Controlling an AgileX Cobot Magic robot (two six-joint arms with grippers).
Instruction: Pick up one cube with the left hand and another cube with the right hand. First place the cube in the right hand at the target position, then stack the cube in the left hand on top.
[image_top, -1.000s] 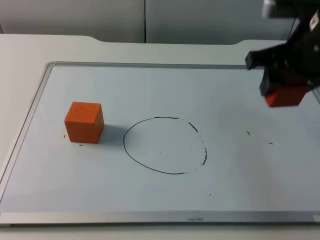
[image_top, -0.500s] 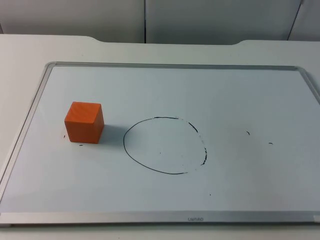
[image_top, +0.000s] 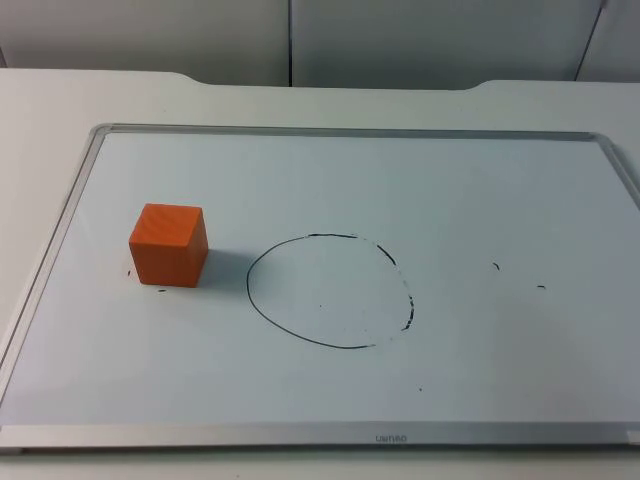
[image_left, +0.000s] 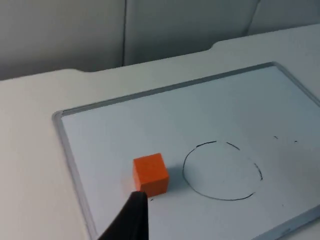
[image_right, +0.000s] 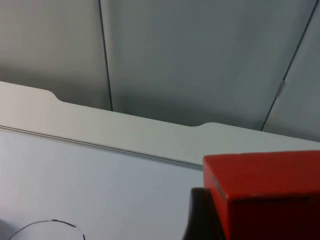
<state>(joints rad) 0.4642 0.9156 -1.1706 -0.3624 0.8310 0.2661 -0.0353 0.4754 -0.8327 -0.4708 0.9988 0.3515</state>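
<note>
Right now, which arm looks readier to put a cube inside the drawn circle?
Right: its end effector already holds the red cube. The orange cube sits untouched beside the black drawn circle.

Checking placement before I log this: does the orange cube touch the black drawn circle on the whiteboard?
Apart. In the top view, bare white board separates the orange cube from the black drawn circle; the left wrist view shows the same gap.

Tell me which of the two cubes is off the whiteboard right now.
The red cube: it is held up in the right gripper, above the whiteboard. The orange cube sits on the whiteboard, left of the drawn circle.
</note>
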